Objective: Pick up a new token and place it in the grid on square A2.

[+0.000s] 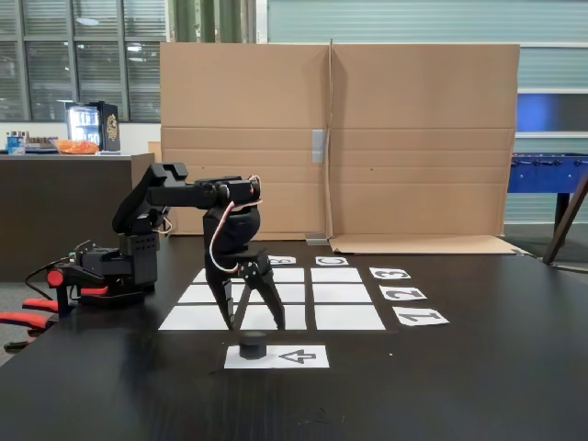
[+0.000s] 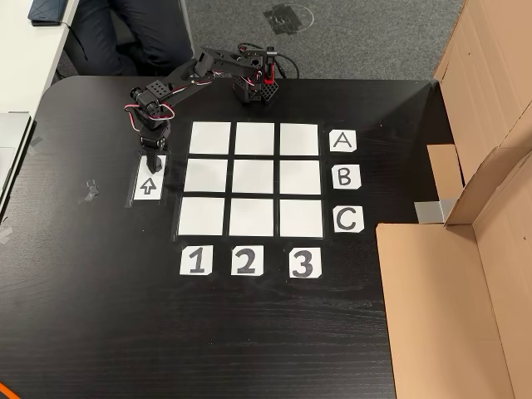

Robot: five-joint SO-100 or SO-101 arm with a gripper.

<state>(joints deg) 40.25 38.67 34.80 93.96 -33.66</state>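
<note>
**Black token under spread jaws**

Black puck, your token, sits on the left end of the arrow sheet, directly below your gripper. Jaws stand apart, tips pointing down, one to each side above the token; from the fixed view you can't tell whether the tips touch it. In the other view the gripper hangs over the top end of the arrow sheet and hides the token.

Beyond the jaws in the fixed view lies the grid; in the other view the grid is just right of the jaws. Square A2, top row and middle column there, is blank. Labels A and 2 edge the grid.

Everything rests on the black table. A cardboard wall stands behind the grid.
</note>
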